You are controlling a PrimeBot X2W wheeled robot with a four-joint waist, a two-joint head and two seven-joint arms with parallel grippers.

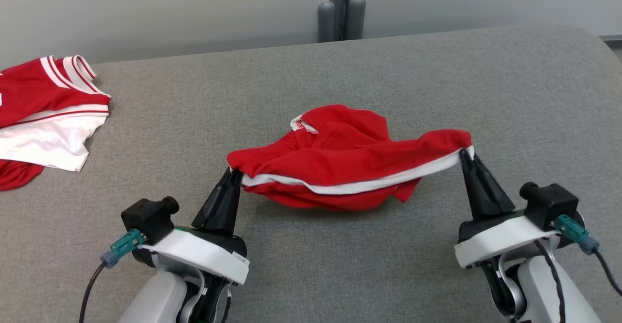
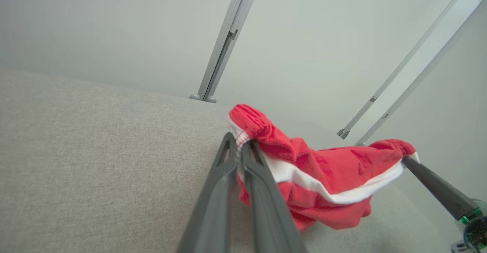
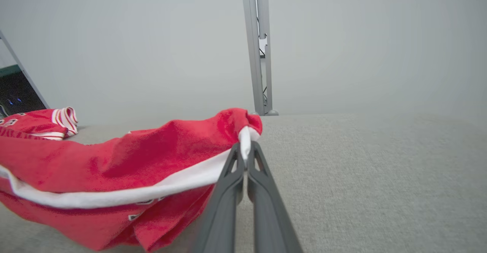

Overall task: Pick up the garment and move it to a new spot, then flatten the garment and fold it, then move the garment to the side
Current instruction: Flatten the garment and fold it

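A red garment [image 1: 350,160] with a white stripe hangs stretched between both grippers, sagging in the middle above the grey surface. My left gripper [image 1: 235,171] is shut on its left end, seen up close in the left wrist view as the left gripper [image 2: 239,143] pinching the garment [image 2: 323,180] at its white-trimmed edge. My right gripper [image 1: 466,155] is shut on the right end; in the right wrist view the right gripper [image 3: 246,146] clamps the white stripe of the garment [image 3: 125,169].
A second red-and-white garment [image 1: 43,114] lies folded at the far left of the grey fabric-covered table [image 1: 340,264]. A grey post [image 1: 342,7] stands behind the table's far edge against a pale wall.
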